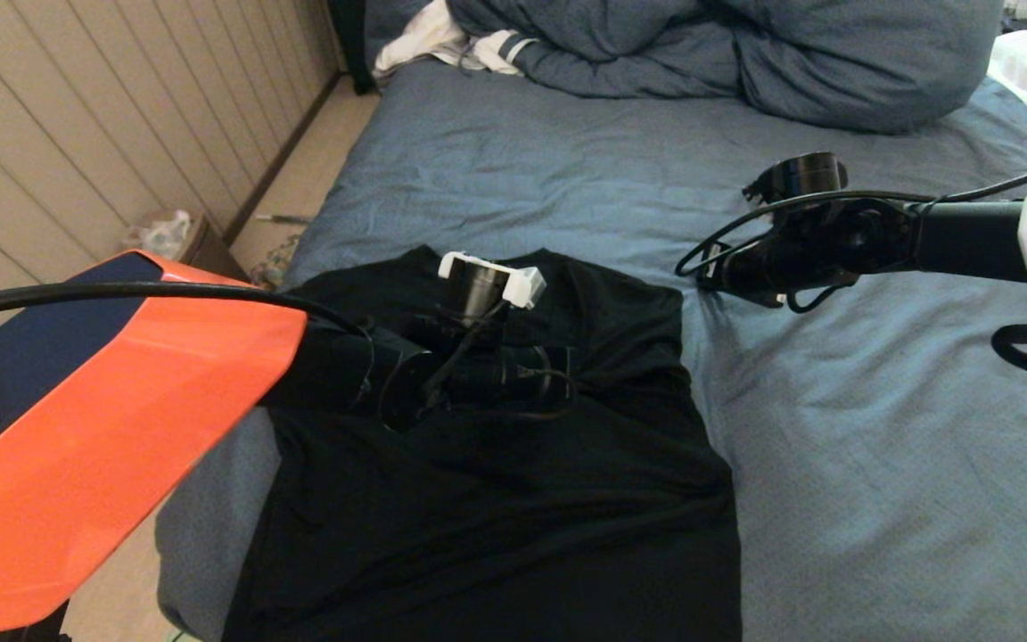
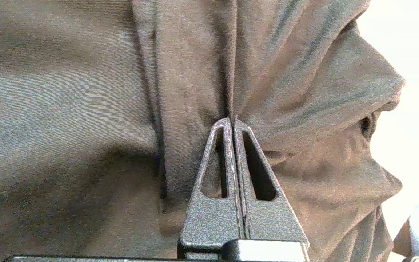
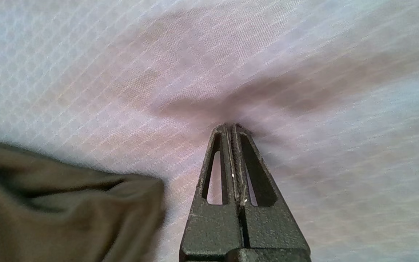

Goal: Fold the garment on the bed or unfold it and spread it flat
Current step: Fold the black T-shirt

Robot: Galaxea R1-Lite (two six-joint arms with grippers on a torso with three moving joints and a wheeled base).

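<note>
Black garment point(image 2: 86, 91) pinched by closed left fingers point(image 2: 218, 145).

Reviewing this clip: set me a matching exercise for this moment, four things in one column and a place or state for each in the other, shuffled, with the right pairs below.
Things:
1. left gripper
2. right gripper
3. black T-shirt
4. blue duvet

Places or states:
A. bunched up at the far end of the bed
B. shut, tips on the bare sheet beside the shirt
C. shut, tips in a gathered crease of dark cloth
D. lying plain side up at the near end of the bed

Pairs: 1-C, 2-B, 3-D, 4-A
</note>
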